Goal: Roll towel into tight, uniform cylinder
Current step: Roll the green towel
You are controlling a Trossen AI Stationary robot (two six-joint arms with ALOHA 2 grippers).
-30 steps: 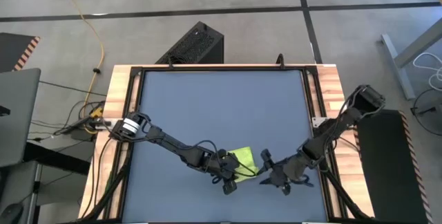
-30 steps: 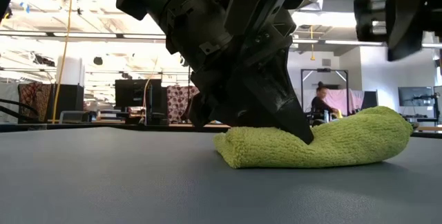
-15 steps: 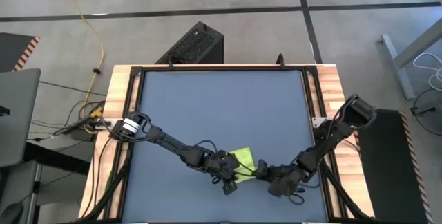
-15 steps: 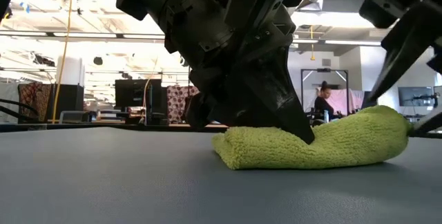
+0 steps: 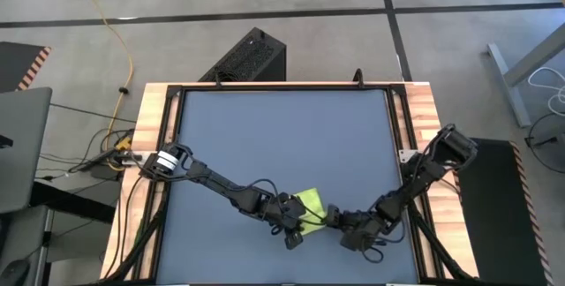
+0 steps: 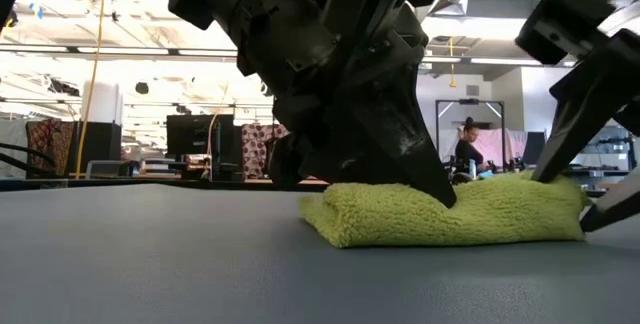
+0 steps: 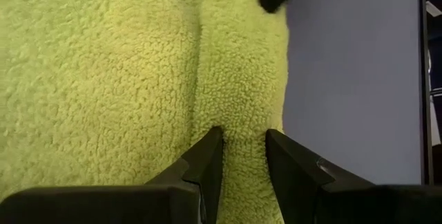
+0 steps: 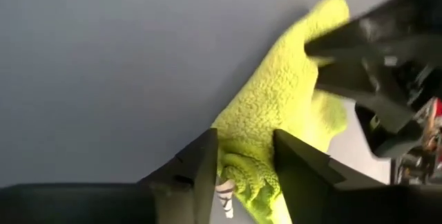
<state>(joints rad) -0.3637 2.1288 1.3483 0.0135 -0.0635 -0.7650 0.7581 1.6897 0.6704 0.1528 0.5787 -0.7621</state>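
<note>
- The left gripper pinches a fold of the towel between its two fingers, near the mat's near edge.
- The right gripper straddles the towel's right end, cloth between its fingers; whether it is clamped tight, I cannot tell.
- The dark blue-grey mat lies under the towel.
- In the low view the left arm's bulk hides the towel's far side.
- A person shows beyond the table.

From above, the left gripper and right gripper covered most of the towel. In the low view the right gripper's body ran off frame. Beyond it, a small, indistinct person sat.
</note>
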